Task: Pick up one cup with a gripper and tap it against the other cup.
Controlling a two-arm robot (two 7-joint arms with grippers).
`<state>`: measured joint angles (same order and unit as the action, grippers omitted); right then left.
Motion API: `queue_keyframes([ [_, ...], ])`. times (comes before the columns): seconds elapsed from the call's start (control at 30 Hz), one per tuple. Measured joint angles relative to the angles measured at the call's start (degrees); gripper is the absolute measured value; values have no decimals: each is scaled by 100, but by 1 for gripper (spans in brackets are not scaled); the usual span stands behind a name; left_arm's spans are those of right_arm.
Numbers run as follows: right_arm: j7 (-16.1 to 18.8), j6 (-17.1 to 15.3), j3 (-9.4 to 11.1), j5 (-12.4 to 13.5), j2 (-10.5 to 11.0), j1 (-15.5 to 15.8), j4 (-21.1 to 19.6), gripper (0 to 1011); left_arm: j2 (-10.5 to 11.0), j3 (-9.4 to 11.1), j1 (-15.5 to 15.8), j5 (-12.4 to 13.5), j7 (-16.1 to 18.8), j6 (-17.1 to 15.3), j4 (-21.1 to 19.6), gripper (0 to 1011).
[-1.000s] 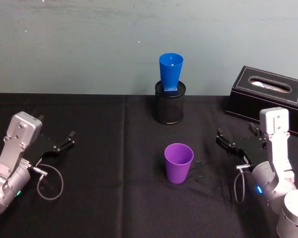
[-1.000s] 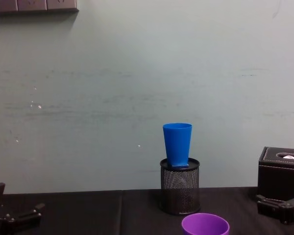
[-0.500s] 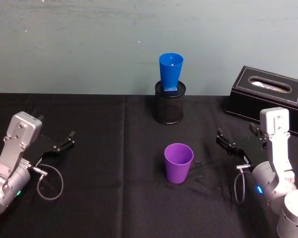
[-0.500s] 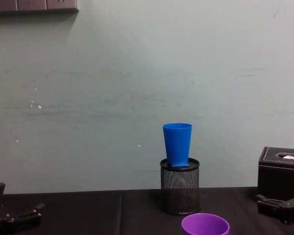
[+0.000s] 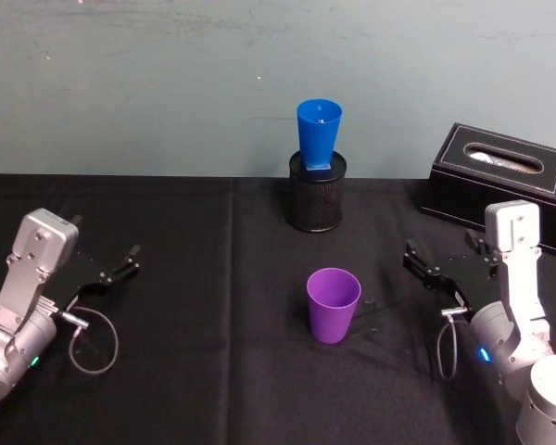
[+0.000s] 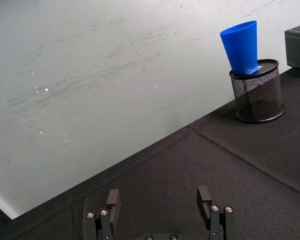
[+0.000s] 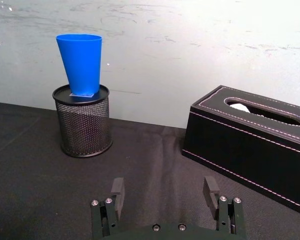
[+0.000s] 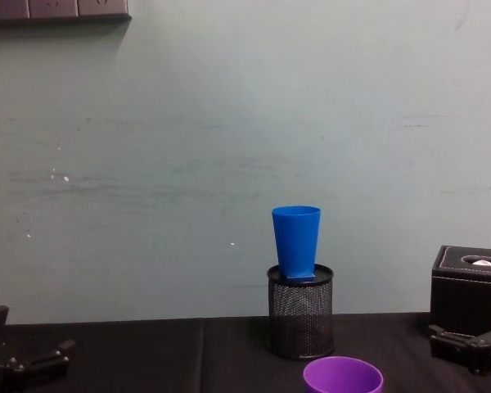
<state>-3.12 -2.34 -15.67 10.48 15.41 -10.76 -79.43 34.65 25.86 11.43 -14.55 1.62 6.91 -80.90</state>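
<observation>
Purple cup (image 5: 334, 304): smooth plastic, soft sheen. Blue cup (image 5: 318, 134): smooth plastic, slightly glossy. Pen holder (image 5: 317, 193): black wire mesh (metal, by its look). Tablecloth (image 5: 204, 306): matt black cloth, creased. Tissue box (image 5: 500, 184): black leather-like covering with pale stitching. Wall (image 5: 148, 83): matt painted surface, scuffed.

Cup A (image 5: 334, 304) stands upright on the table (image 5: 204, 371), near centre. Behind it, toward the wall, a mesh holder (image 5: 317, 192) stands with cup B (image 5: 318, 133) upright on its top. A tissue box (image 5: 505, 184) sits at the table's back right. Left gripper (image 5: 130, 260) rests at the left edge, well apart from cup A; right gripper (image 5: 424, 268) sits right of cup A, near but apart, in front of the box.
</observation>
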Motion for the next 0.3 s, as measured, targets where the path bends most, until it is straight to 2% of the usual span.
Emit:
queue_keyframes([
  [0.3, 1, -1, 0, 0, 0, 0, 0, 1003, 0, 0, 0, 0, 0, 0, 0, 1011],
])
